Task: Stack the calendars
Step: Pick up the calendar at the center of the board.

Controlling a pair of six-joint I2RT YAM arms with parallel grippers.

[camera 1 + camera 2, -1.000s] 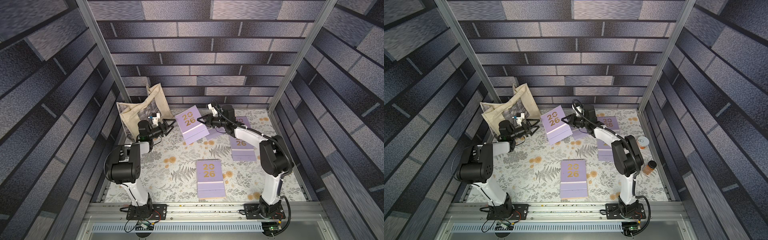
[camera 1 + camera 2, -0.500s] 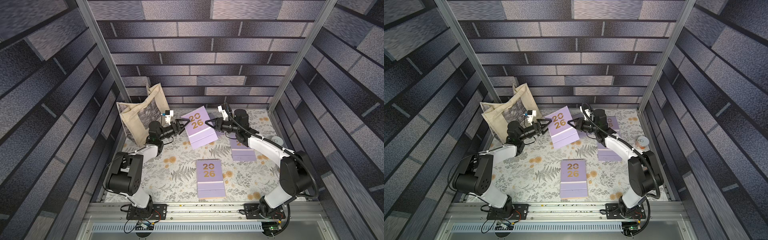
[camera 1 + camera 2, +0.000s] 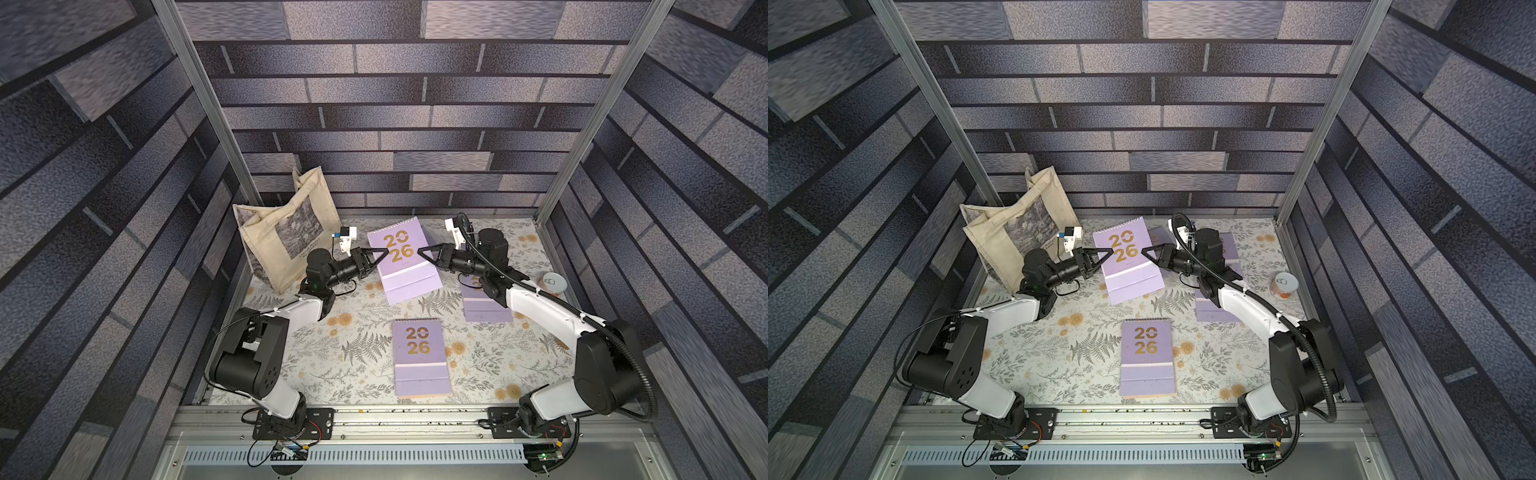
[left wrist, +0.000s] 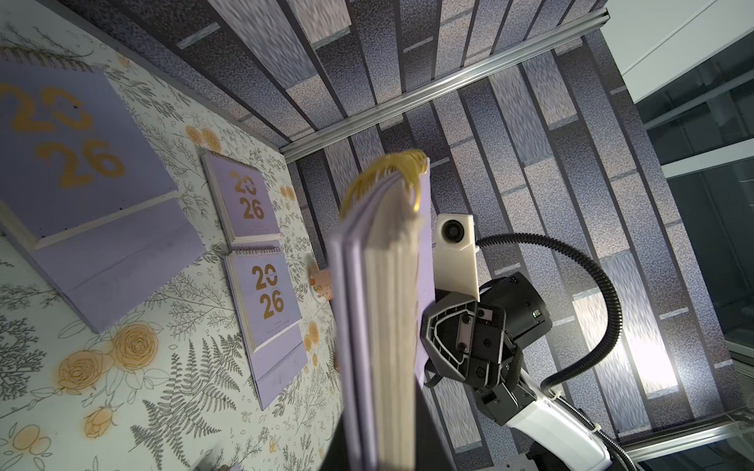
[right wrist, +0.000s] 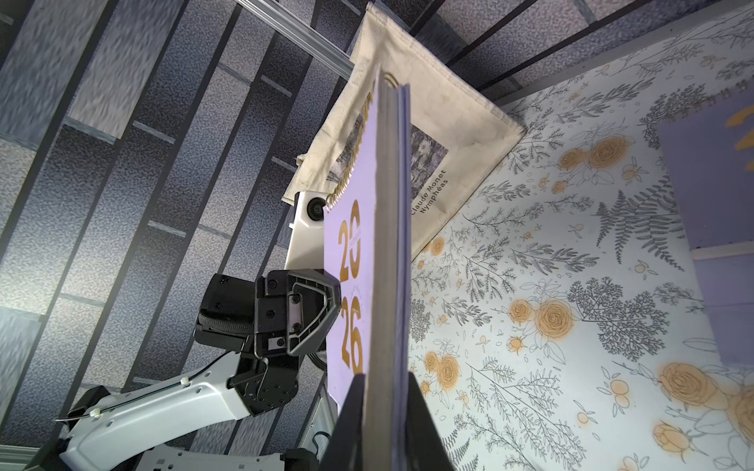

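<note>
A lilac calendar (image 3: 405,262) (image 3: 1127,259) with a gold "2026" cover hangs tilted above the back middle of the table, held from both sides. My left gripper (image 3: 384,252) (image 3: 1109,252) (image 4: 381,440) is shut on its left edge. On its right edge my right gripper (image 3: 419,251) (image 3: 1144,250) (image 5: 385,391) is shut too. Both wrist views show the held calendar (image 4: 379,326) (image 5: 387,244) edge-on between the jaws. A second lilac calendar (image 3: 420,357) (image 3: 1147,357) lies flat at the front middle. More calendars (image 3: 486,309) (image 3: 1214,309) (image 4: 273,301) lie at the right, partly hidden under the right arm.
A beige tote bag (image 3: 286,237) (image 3: 1017,232) (image 5: 440,122) leans in the back left corner, just behind the left arm. A small can (image 3: 555,282) (image 3: 1283,284) stands by the right wall. Brick-patterned walls enclose the floral table on three sides.
The left arm reached right to the calendar and its jaws closed on the left edge. The right gripper carried the calendar slightly right and toward the front.
</note>
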